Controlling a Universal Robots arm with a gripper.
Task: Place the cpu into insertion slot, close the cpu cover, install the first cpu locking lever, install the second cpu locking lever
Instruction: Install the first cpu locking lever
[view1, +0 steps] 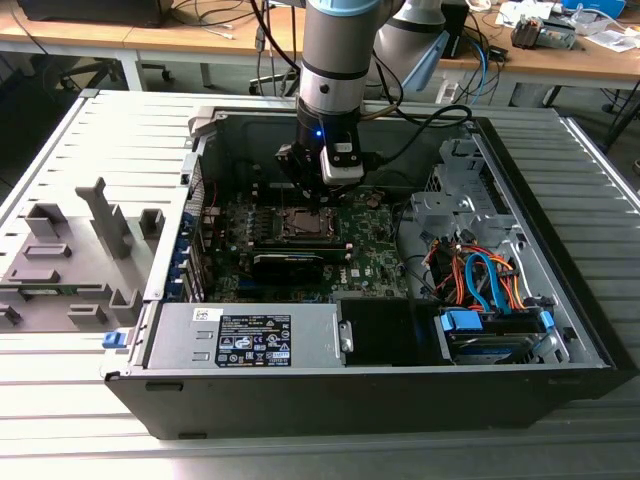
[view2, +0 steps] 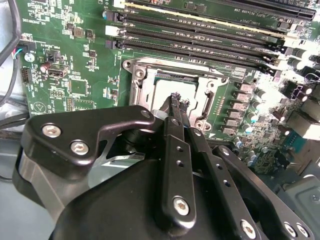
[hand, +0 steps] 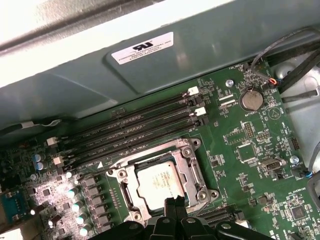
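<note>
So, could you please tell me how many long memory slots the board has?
8 memory slots, 4 side by side between the insertion slot and the case wall and 4 on the other side of the insertion slot; none appears hidden.

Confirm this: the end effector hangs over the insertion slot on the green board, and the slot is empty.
Not empty: the first wrist view shows the cpu lying in the insertion slot, silver top up. The end effector does hang over it, on the green board.
</note>
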